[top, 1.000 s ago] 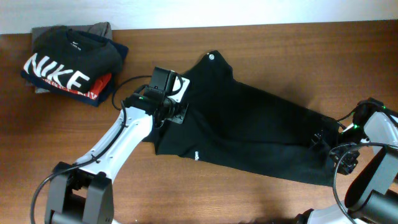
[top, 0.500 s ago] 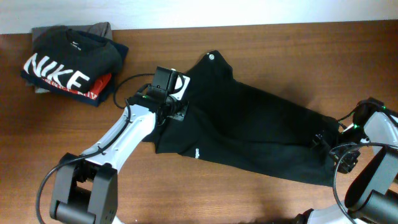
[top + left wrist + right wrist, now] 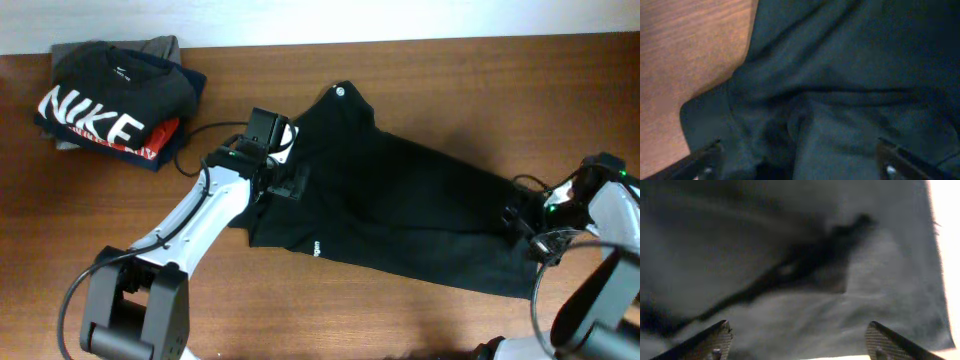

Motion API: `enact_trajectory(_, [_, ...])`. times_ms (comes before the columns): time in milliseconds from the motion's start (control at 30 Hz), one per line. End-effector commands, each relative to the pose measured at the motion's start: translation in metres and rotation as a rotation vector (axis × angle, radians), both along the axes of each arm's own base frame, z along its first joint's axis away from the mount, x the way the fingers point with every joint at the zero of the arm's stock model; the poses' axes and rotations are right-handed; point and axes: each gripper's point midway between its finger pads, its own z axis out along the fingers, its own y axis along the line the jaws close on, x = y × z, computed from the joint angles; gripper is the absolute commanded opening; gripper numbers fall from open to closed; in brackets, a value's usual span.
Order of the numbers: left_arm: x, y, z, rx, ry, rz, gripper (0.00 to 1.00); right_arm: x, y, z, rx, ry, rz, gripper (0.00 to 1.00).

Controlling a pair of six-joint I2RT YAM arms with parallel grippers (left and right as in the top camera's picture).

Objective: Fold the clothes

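The clothes [image 3: 400, 210], a plain black top, lie spread diagonally over the middle of the wooden table, the white round tag [image 3: 340, 91] at the far end and a tiny white logo [image 3: 316, 249] near the front hem. At the top's left edge my left gripper [image 3: 290, 180] hangs open. In the left wrist view its fingertips [image 3: 705, 161] stand wide apart over rumpled black cloth [image 3: 830, 100], holding nothing. My right gripper [image 3: 525, 222] is open at the top's right end. In the right wrist view its gripper [image 3: 802, 342] straddles creased fabric [image 3: 790, 240] without pinching it.
A stack of folded garments, topped by a black NIKE T-shirt [image 3: 110, 100], sits at the back left corner. A black cable [image 3: 205, 135] loops across the wood beside my left arm. Bare wooden table [image 3: 690, 50] shows left of the cloth.
My left gripper has opened and let go of the cloth at the top's left edge. My right gripper has shifted slightly toward the back over the right end.
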Motion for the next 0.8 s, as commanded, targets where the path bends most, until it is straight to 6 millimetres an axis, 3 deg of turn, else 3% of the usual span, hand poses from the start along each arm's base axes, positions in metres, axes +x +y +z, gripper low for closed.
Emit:
enact_trajectory(0, [0.007, 0.000, 0.008, -0.016, 0.003, 0.060, 0.99, 0.030, 0.029, 0.058, 0.097, -0.328, 0.159, 0.95])
enact_trajectory(133, [0.008, 0.001, 0.011, -0.046, 0.010, 0.132, 0.99, 0.036, 0.058, 0.090, 0.087, -0.489, 0.336, 0.99])
enact_trajectory(267, [0.012, 0.017, 0.010, -0.093, 0.022, 0.351, 0.99, 0.038, 0.102, 0.099, 0.087, -0.538, 0.531, 0.99])
enact_trajectory(467, [0.005, 0.057, 0.002, -0.115, 0.103, 0.568, 0.99, 0.052, 0.166, 0.085, 0.030, -0.555, 0.810, 0.99])
enact_trajectory(767, [-0.017, 0.103, -0.007, -0.058, 0.213, 0.679, 0.99, 0.059, 0.226, 0.057, -0.009, -0.577, 1.086, 0.99])
